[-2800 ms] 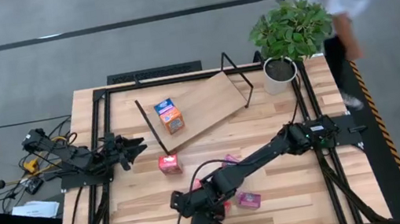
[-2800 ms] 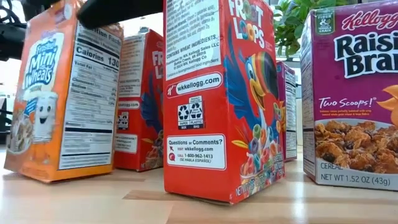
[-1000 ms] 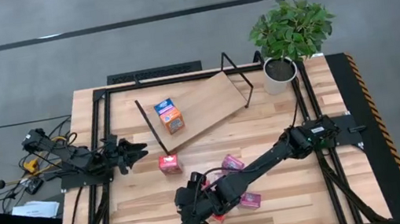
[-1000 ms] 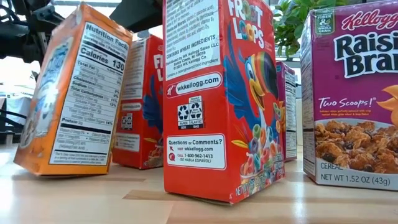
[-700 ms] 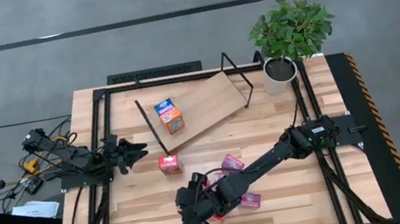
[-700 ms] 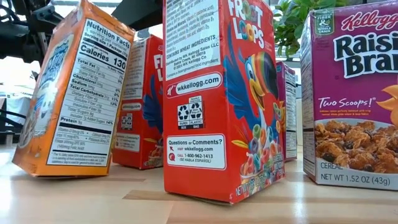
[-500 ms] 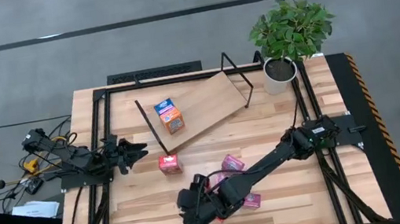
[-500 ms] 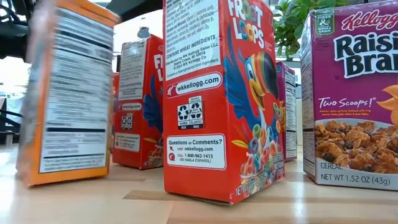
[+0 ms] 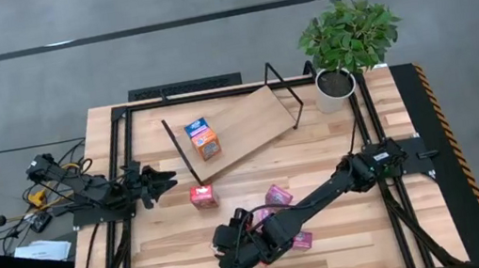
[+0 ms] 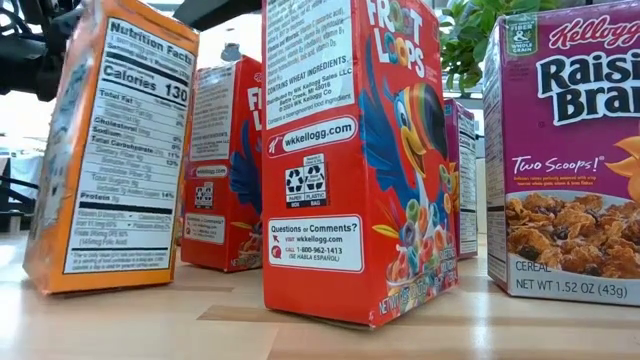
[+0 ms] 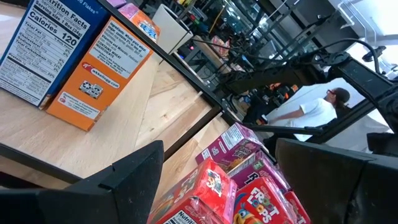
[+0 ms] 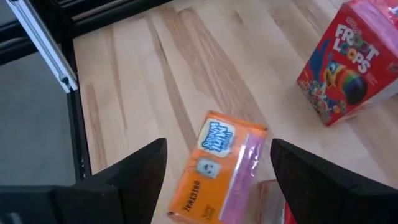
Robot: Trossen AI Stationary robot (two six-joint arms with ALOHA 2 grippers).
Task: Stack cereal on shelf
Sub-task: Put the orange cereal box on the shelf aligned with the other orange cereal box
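My right gripper (image 12: pixel 217 142) is open and slants down over an orange cereal box (image 12: pixel 216 169), a finger on either side with a gap to each. That box (image 10: pixel 110 150) stands on its base on the table, and my right gripper (image 9: pixel 229 254) hides it in the high view. A blue-and-orange pair of boxes (image 9: pixel 203 139) stands on the tilted shelf (image 9: pixel 251 118). Red boxes (image 10: pixel 350 160) (image 9: pixel 202 196) and magenta boxes (image 10: pixel 570 150) (image 9: pixel 277 195) stand on the table. My left gripper (image 9: pixel 168 177) waits open at the table's left edge.
A potted plant (image 9: pixel 345 42) stands at the far right corner. Black frame rails (image 9: pixel 126 170) run along the table's sides. Bare tabletop (image 9: pixel 172 258) lies left of the orange box, and a person shows in the room beyond the table (image 11: pixel 339 99).
In the low view the orange box, leaning with one bottom edge off the table, has swung round and settled upright on its base, its nutrition panel toward the camera. My right gripper has stayed over it at the same opening.
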